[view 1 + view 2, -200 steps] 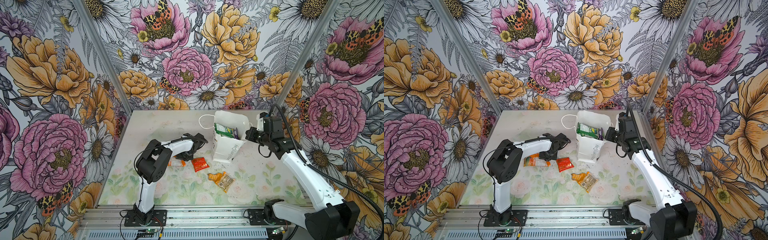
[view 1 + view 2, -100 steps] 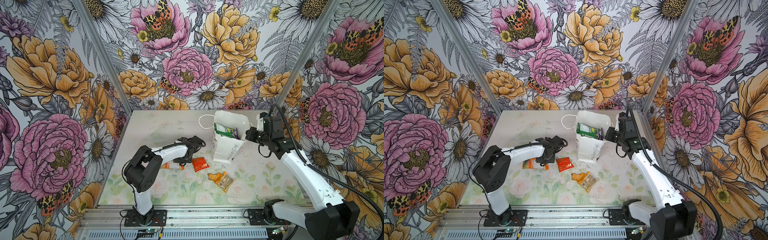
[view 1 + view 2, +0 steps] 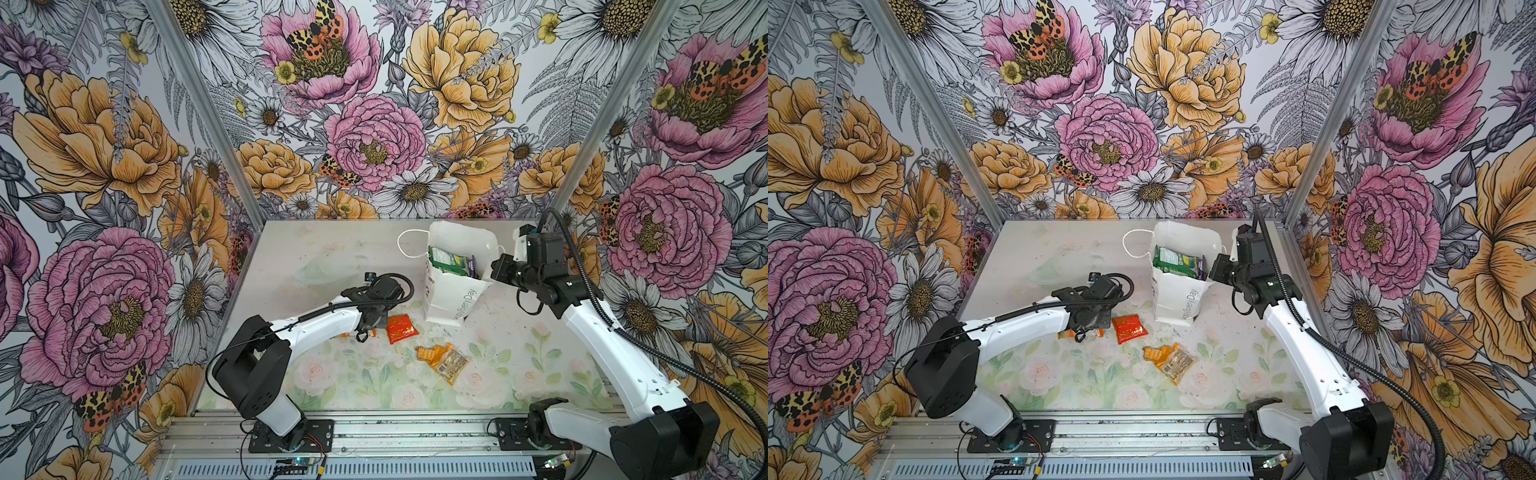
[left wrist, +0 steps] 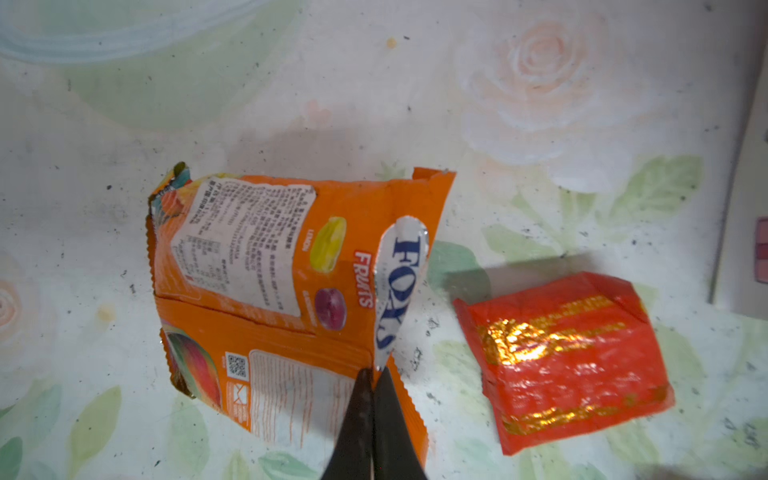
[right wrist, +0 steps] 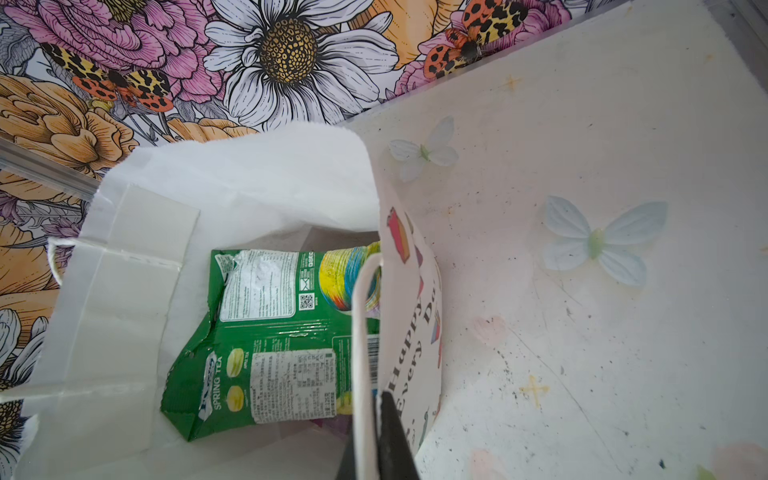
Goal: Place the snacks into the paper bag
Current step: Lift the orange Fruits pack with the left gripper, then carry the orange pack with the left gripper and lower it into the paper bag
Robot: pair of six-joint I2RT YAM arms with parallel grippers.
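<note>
- My left fingers (image 4: 390,419) are clenched on the crimped edge of the orange-white FOX'S packet (image 4: 291,291), next to the logo.
- That packet sits left of centre on the tabletop (image 3: 332,382). In both top views the left arm covers most of it, and I can't tell whether it is clear of the surface.
- The small red-orange packet (image 4: 569,365) lies flat just beside it, not touching, on the side toward the paper bag (image 3: 451,299).
- My right fingers (image 5: 392,436) are clamped on the bag's rim, where the white cord handle (image 5: 359,332) meets the lettered front wall.
- The bag stands at the back right of the tabletop with its mouth open and its top leaning slightly toward the back wall.
- Inside the bag I see a single green Spring Tea packet (image 5: 270,365), and a top view shows a purple packet (image 3: 471,266) against the right side.
- The small orange packet (image 3: 428,353) and the small clear packet (image 3: 451,363) overlap each other on the tabletop in front of the bag, well apart from both arms.
</note>
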